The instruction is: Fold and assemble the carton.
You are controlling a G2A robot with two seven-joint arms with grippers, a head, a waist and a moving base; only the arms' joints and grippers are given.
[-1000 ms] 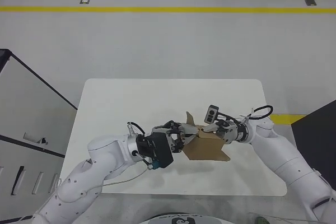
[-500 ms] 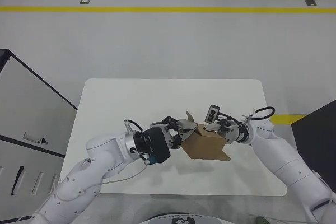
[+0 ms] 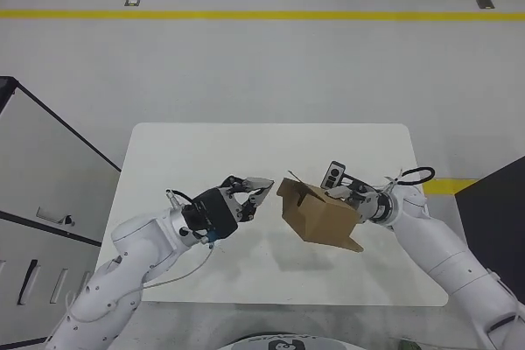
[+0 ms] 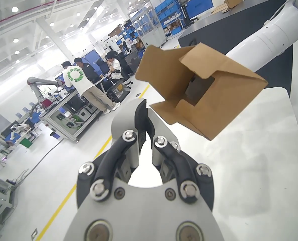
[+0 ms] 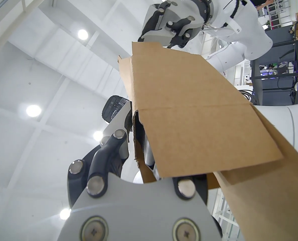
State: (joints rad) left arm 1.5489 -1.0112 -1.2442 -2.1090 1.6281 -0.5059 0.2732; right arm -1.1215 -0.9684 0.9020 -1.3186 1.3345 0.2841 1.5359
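A brown carton (image 3: 319, 219) is held above the white table (image 3: 201, 157), right of centre, its open end with loose flaps facing left. My right gripper (image 3: 348, 199) is shut on the carton's right wall; in the right wrist view one finger (image 5: 118, 129) lies outside the cardboard (image 5: 189, 116) and the other inside. My left gripper (image 3: 261, 188) hangs a short way left of the carton, apart from it, shut with nothing in it. The left wrist view has the closed fingertips (image 4: 141, 111) just short of the carton's open end (image 4: 214, 96). The left gripper (image 5: 151, 36) also shows beyond the carton's far edge.
A grey cabinet (image 3: 26, 175) stands left of the table and a dark unit (image 3: 507, 210) at its right. The table's far half and left side are bare. Yellow floor tape (image 3: 262, 15) runs behind.
My left gripper has let go of the carton's flaps and drawn back to the left. The carton, still in my right gripper, has turned a little, its open end now free.
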